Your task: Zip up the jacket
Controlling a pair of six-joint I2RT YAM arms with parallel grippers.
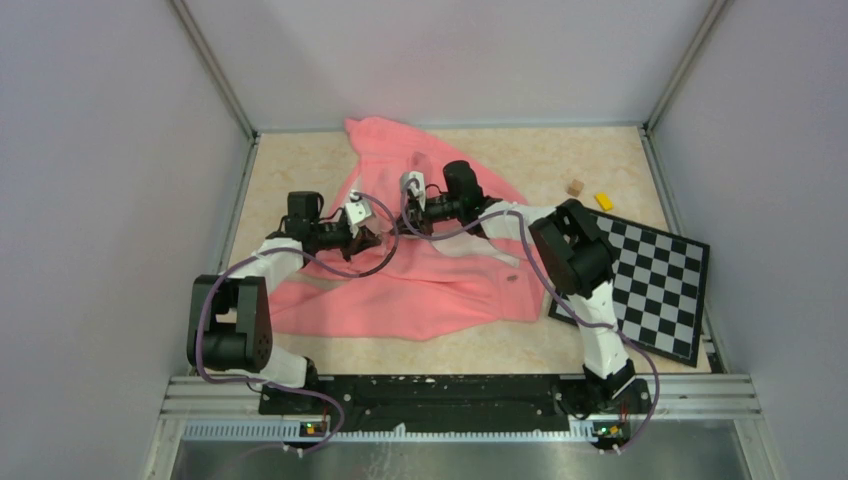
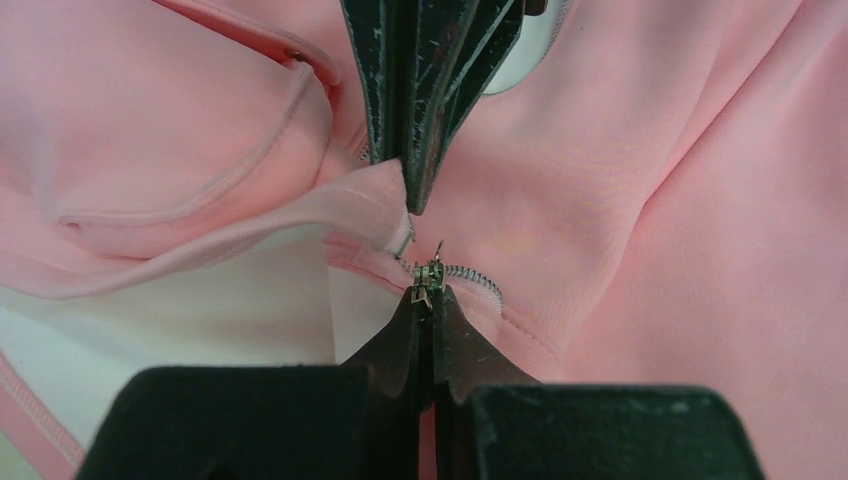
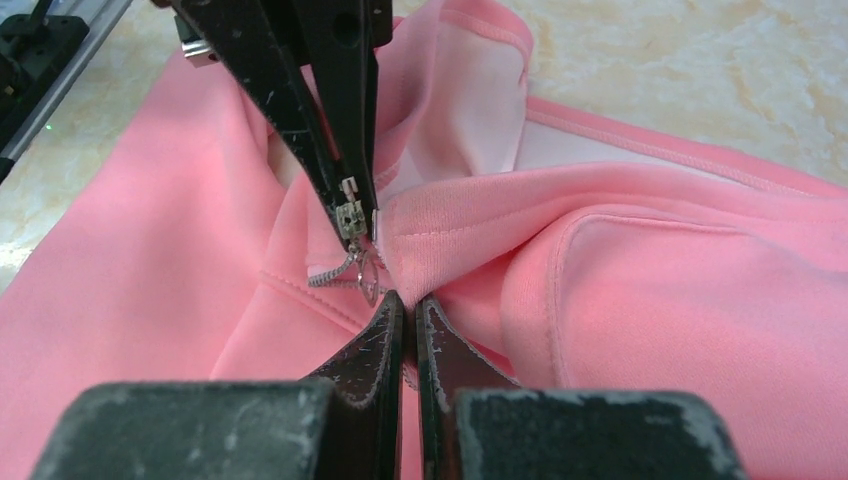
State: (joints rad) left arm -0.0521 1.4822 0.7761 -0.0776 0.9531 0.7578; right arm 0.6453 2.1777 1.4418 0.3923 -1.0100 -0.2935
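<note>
Left hand: arm reaching in from 8 o'clock, fingers clamped on slider. Right hand: arm from 3 o'clock, pinching jacket edge just beside. Jacket crumpled mid-worktop. Checkerboard at 4 o'clock. Brown block and yellow block at 2. Grey walls.
</note>
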